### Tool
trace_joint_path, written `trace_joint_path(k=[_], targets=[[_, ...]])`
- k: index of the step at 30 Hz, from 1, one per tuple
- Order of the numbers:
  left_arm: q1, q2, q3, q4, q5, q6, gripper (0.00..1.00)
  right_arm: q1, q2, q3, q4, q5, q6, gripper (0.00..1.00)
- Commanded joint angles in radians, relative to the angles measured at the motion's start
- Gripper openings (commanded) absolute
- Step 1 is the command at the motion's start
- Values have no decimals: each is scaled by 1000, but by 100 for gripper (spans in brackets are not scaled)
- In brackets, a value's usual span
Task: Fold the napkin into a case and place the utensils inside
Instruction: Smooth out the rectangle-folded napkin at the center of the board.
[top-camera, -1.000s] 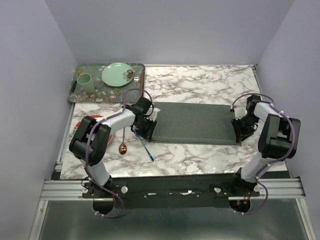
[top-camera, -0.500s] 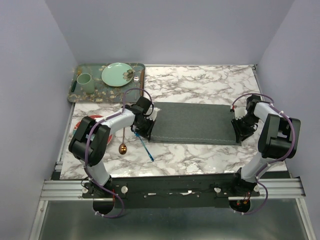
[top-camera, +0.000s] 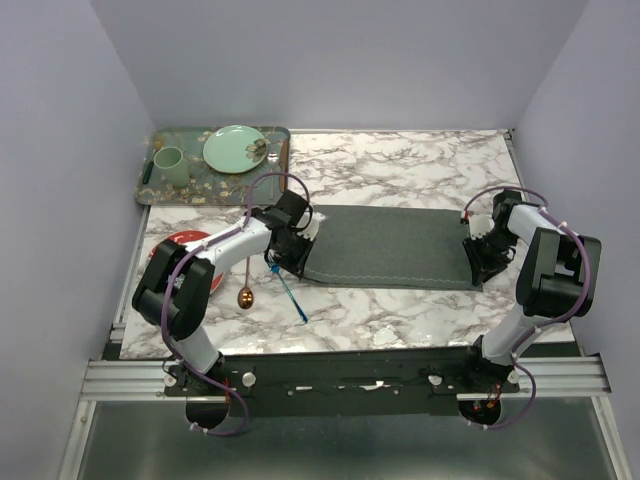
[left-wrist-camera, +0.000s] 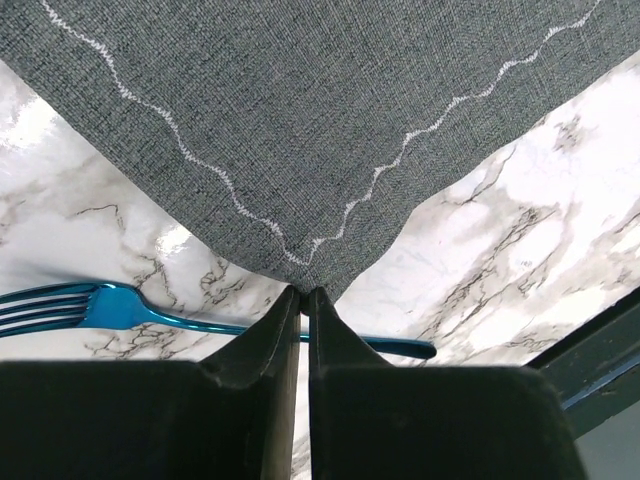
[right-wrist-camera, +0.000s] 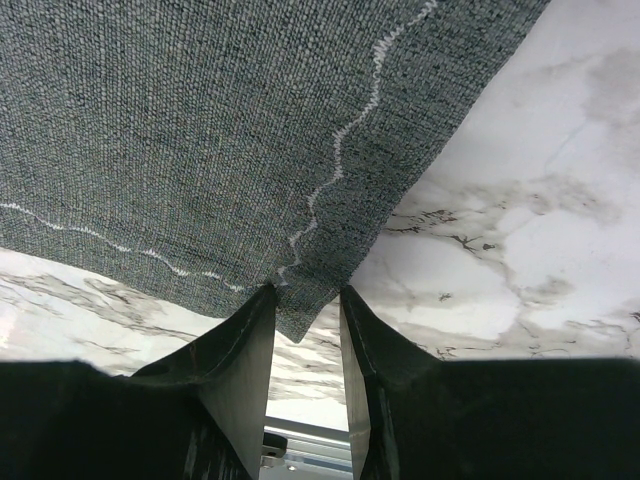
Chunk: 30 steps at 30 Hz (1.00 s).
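The dark grey napkin lies flat as a long rectangle across the marble table; no case is in view. My left gripper is shut on its near-left corner, the jaws pinched together on the cloth. My right gripper is open at the near-right corner, which pokes between the spread fingers. The blue fork lies just below the left gripper, partly under the fingers in the left wrist view. The copper spoon rests to its left.
A patterned green tray at the back left holds a green cup and a green plate. A red plate shows beside the left arm. Walls close in the left, back and right sides.
The left jaws have shut on the napkin corner and the gripper has shifted slightly up and right. The left arm's elbow moved, uncovering more of the red plate. The right arm is still.
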Motion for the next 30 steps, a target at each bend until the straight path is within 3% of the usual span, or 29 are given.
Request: trace_joint_path(k=[1,5,13,15,17,20,30], targets=[[-13,-2,28,-27,-36,13,15,-5,19,5,21,9,-8,39],[-13,21,36,-32,-50,9,26,-5,17,7,16,3,-8,40],[-13,47,55,-22,-52,8,30,-5,15,5,15,0,-9,40],[-13,47,53,-19,-46,11,29,-6,17,7,15,-2,-9,40],[-12,48,55,-18,-41,8,21,-5,20,8,15,-3,-8,40],[-13,38,55,-24,-29,12,0,-5,17,8,15,3,-9,39],[-13,-48,67,-114,40,55,0,-11,29,21,16,30,-18,39]])
